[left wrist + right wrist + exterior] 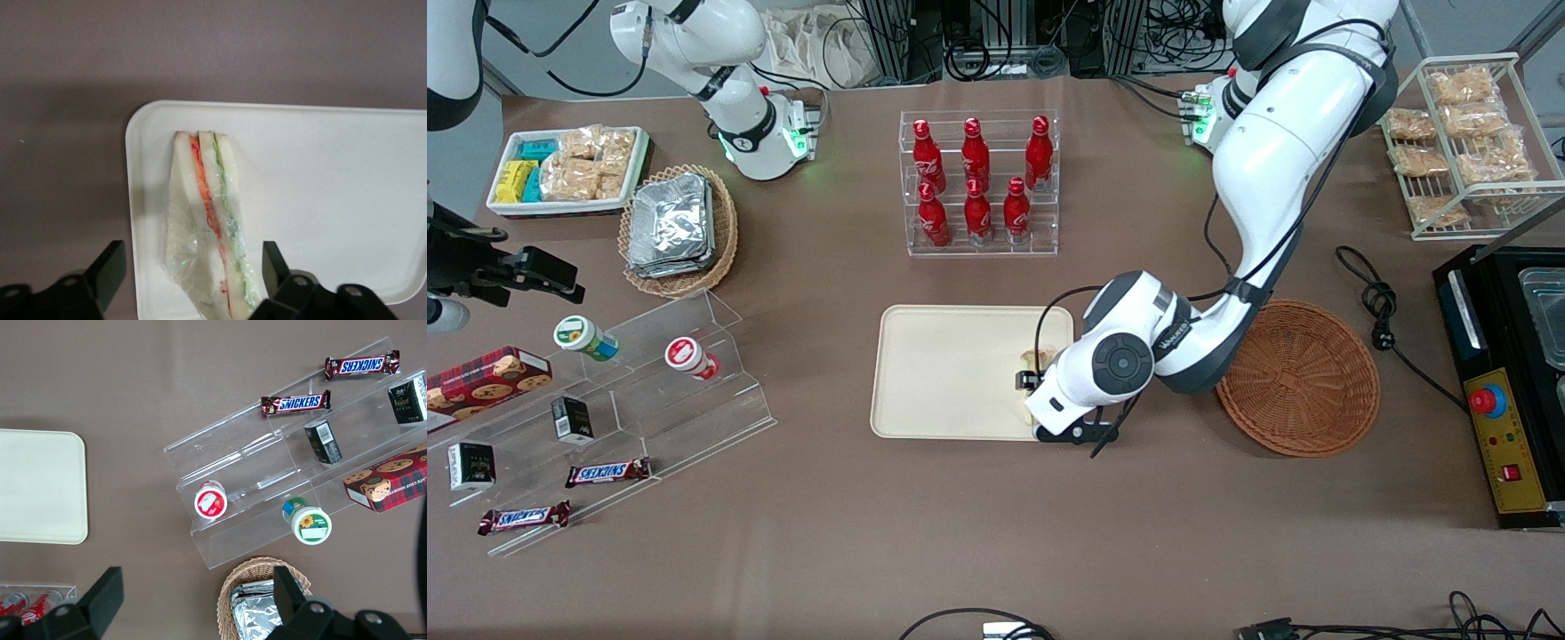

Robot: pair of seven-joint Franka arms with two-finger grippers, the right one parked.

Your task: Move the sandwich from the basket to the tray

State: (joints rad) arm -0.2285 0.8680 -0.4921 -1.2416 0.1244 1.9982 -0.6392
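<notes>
1 light, squashy wrapped sandwich [210, 227] lies on the tray [333, 200]; gripper [193, 273] fingers [110, 270] spread either side, best pinched gently across bread faces.

- The sandwich [210, 230], wrapped in clear film, lies on the tray [333, 200] close to one rounded corner.
- Its orange-red and green filling layers run along the upturned edge.
- The gripper [193, 273] hovers above the sandwich, its dark fingers [110, 270] spread wide on either side, not touching it.
- Brown table [67, 100] surrounds the tray.
</notes>
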